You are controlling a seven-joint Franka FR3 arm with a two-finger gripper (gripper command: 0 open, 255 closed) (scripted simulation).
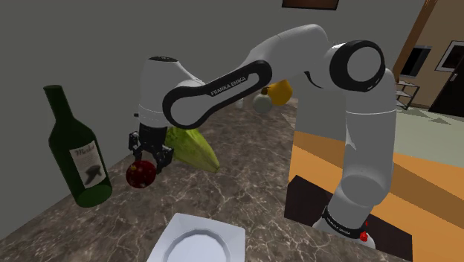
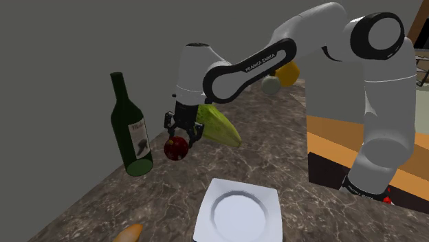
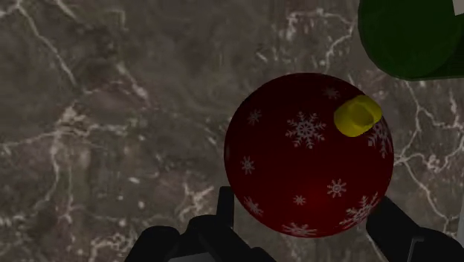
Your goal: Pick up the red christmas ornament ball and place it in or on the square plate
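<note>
The dark red ornament ball (image 3: 308,149) has white snowflakes and a yellow cap, and my two black fingers are open close to it. In the shoulder view my gripper (image 1: 146,164) points down at the shoulder view's left, open at the ball (image 1: 139,177), which is close over the dark marble counter. The second exterior view shows the same open gripper at the ball (image 2: 176,149). The white square plate (image 1: 175,223) lies on the counter nearer the camera, towards the shoulder view's right of the ball; it also sits at the bottom middle of the second exterior view (image 2: 220,187).
A tall green wine bottle (image 1: 74,156) (image 2: 134,134) stands beside the ball, its base (image 3: 409,37) close to it. A green leafy vegetable (image 1: 195,147) lies behind the gripper. Farther back sit a yellow object (image 1: 280,91) and a pale ball (image 1: 262,104). An orange item (image 2: 127,234) lies at the counter's near edge.
</note>
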